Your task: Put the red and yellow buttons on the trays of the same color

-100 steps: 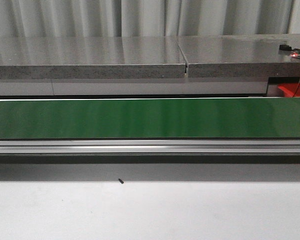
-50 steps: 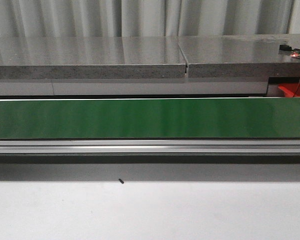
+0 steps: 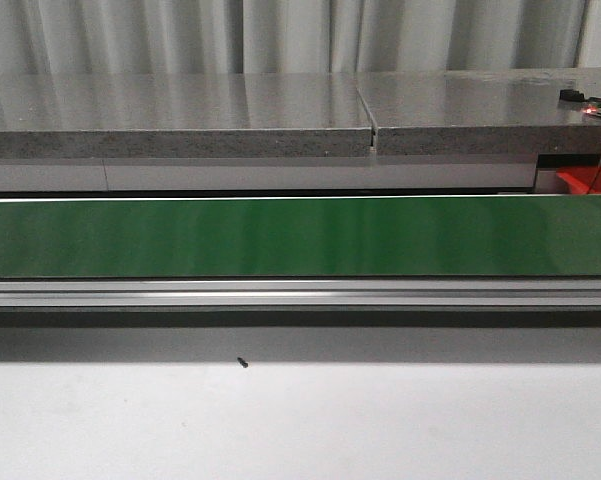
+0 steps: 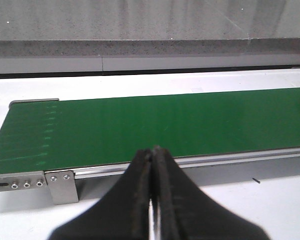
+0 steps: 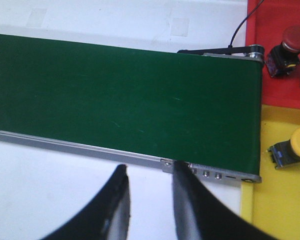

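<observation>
change: we see nothing moved since a second ago in the front view, belt bare, same speck on the table.
left gripper [image 4: 152, 200]: fingers pressed together, no gap, holding nothing. It hangs over the near rail of the belt's left end.
right gripper [image 5: 150, 200]: fingers parted a little, nothing between them. It sits over the near rail by the belt's right end.
white table [image 3: 300, 430]: nearest us, bare but for a small dark speck [image 3: 242, 363].
conveyor belt [image 3: 300, 237]: green, runs across behind the table, no button on it in any view.
red button [image 5: 289, 42]: already on the red tray [image 5: 279, 90], just past the belt's right end.
yellow button [image 5: 297, 146]: on the yellow tray [image 5: 284, 200], standing upright we think.
grey counter [image 3: 180, 115]: farthest, behind the belt, a small cabled device [image 3: 585, 102] at its right end.
step, our judgement: waiting for the next button to ride in.
how to do it well: we'd keep the right fingers apart and low over the belt, read the cap colour first, grip the button body across its sides, lift clear of the belt edge, then lower onto the matching tray without knocking the ones there.
</observation>
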